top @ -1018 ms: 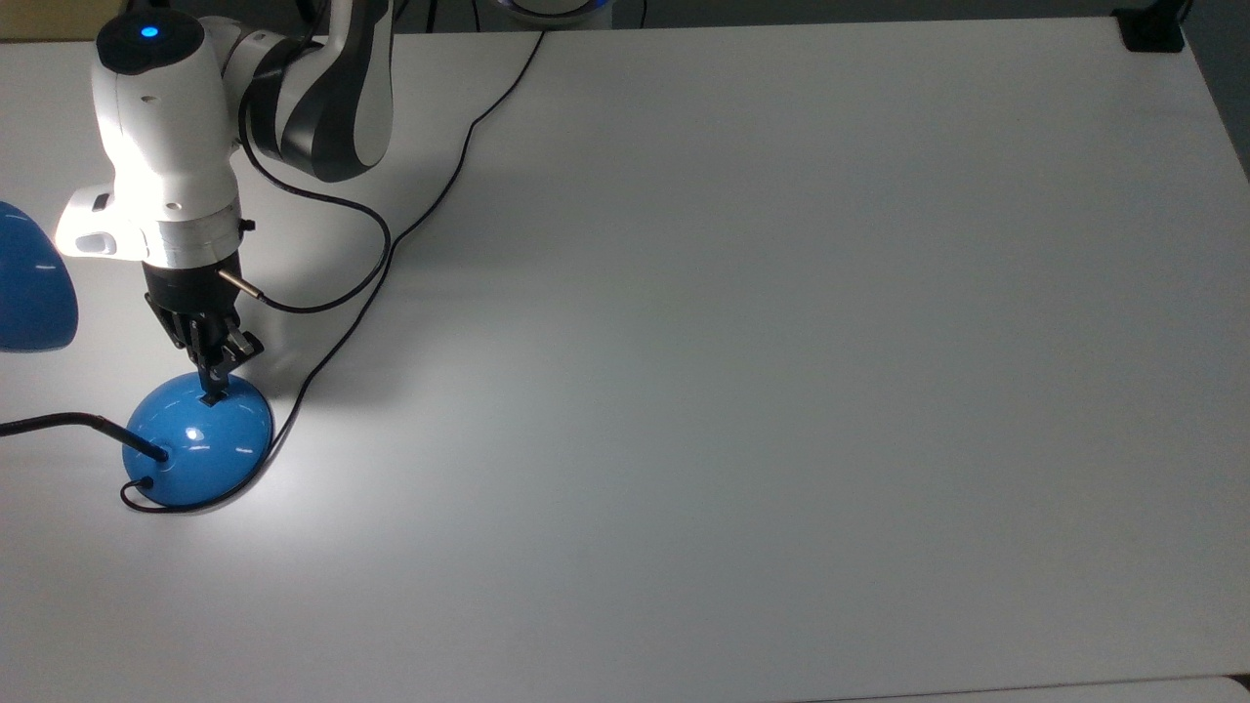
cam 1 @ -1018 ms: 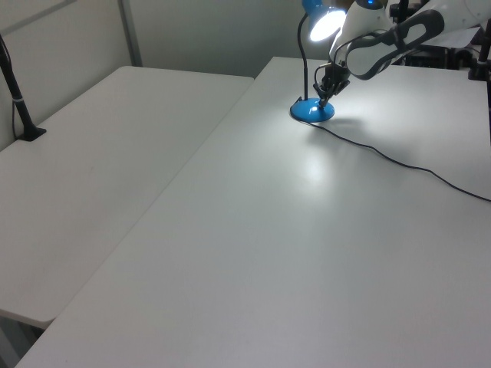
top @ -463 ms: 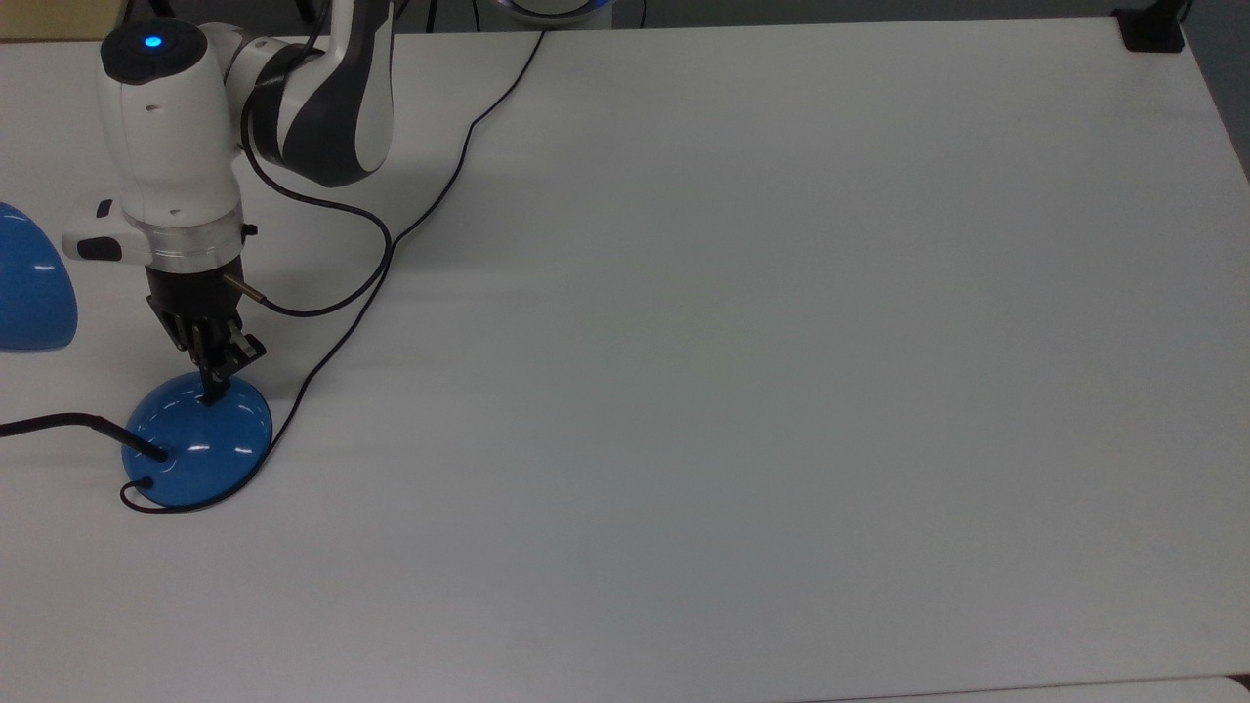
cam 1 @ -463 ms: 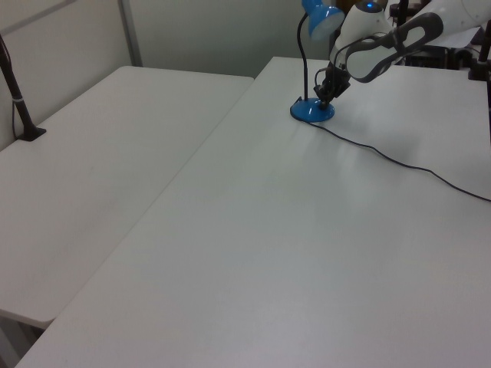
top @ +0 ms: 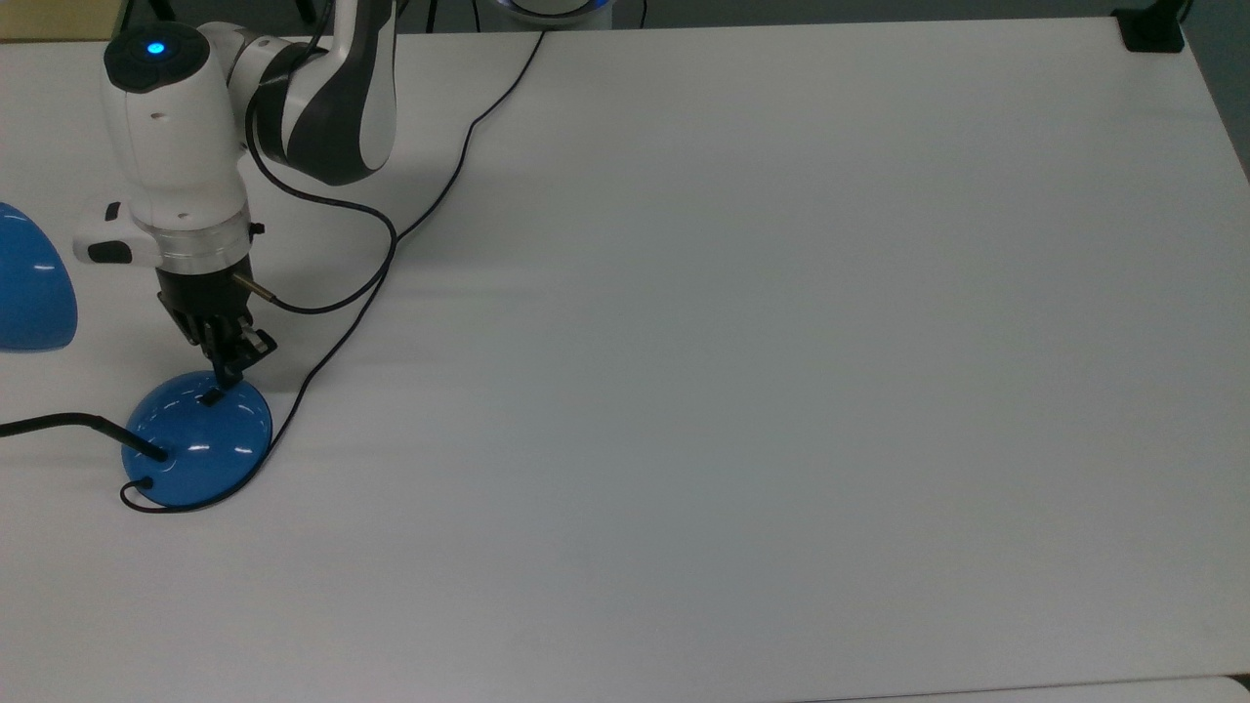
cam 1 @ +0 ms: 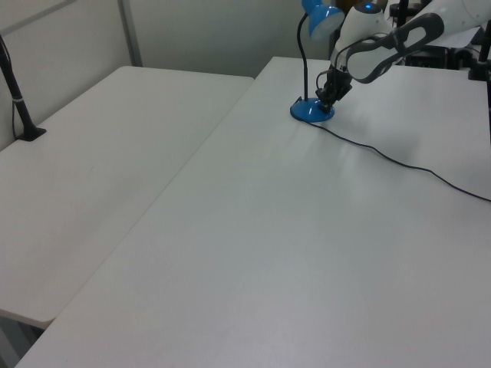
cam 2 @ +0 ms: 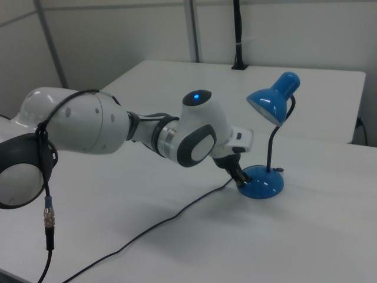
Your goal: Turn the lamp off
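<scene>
The lamp is dark. Its glossy blue dome base (top: 198, 441) stands near the top view's left edge, with the small black rocker switch (top: 210, 397) on its upper slope. The black neck (top: 59, 422) leads off to the blue shade (top: 27, 283). My gripper (top: 232, 375) is shut and hangs just above and beside the switch, no longer touching it. In the left view the gripper (cam 1: 328, 96) hovers over the base (cam 1: 312, 113), below the shade (cam 1: 321, 17). In the right view the gripper (cam 2: 240, 175) sits at the base's (cam 2: 263, 184) left rim, and the shade (cam 2: 272, 101) shows no glow.
The lamp's thin black cord (top: 430, 200) runs from the base across the white table (top: 781, 391) to its far edge. A cable (top: 327, 298) loops off my wrist. A black clamp (top: 1152, 29) sits at the far right corner. A second table (cam 1: 92, 161) adjoins in the left view.
The lamp's light went out and the bright patch on the table vanished. My gripper then moved down, slightly toward the top view's upper right.
</scene>
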Motion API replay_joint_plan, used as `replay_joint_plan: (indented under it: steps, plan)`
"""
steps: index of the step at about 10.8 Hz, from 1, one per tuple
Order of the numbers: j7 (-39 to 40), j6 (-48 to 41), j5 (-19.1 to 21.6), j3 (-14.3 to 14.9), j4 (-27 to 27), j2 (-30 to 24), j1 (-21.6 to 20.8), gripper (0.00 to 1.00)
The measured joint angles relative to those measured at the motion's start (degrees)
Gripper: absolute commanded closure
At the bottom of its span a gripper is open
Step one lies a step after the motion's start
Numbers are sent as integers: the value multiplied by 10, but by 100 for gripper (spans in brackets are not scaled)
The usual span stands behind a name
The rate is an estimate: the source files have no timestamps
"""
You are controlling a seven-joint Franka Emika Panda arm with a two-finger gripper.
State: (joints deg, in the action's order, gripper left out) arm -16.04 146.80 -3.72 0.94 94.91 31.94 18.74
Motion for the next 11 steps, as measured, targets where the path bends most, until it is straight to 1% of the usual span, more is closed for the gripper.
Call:
replay_joint_plan:
  steps: [1, 2, 4, 5, 6, 7, 8, 9, 10, 11]
  plan:
    - [0, -33, 0, -12, -1, -9, 0, 100]
    - [0, -78, 0, -35, -3, -27, -1, 97]
    - [0, -176, 0, -92, -7, -81, -6, 97]
    - [2, -230, -1, -116, -12, -111, -14, 97]
    - [14, -287, -1, -131, -21, -135, -28, 97]
    - [30, -345, -1, -137, -34, -155, -47, 97]
    - [47, -392, -1, -138, -47, -171, -67, 93]
    - [60, -416, -1, -138, -53, -183, -80, 85]
    - [86, -447, -1, -137, -59, -201, -97, 78]
    - [104, -474, -1, -135, -60, -220, -111, 65]
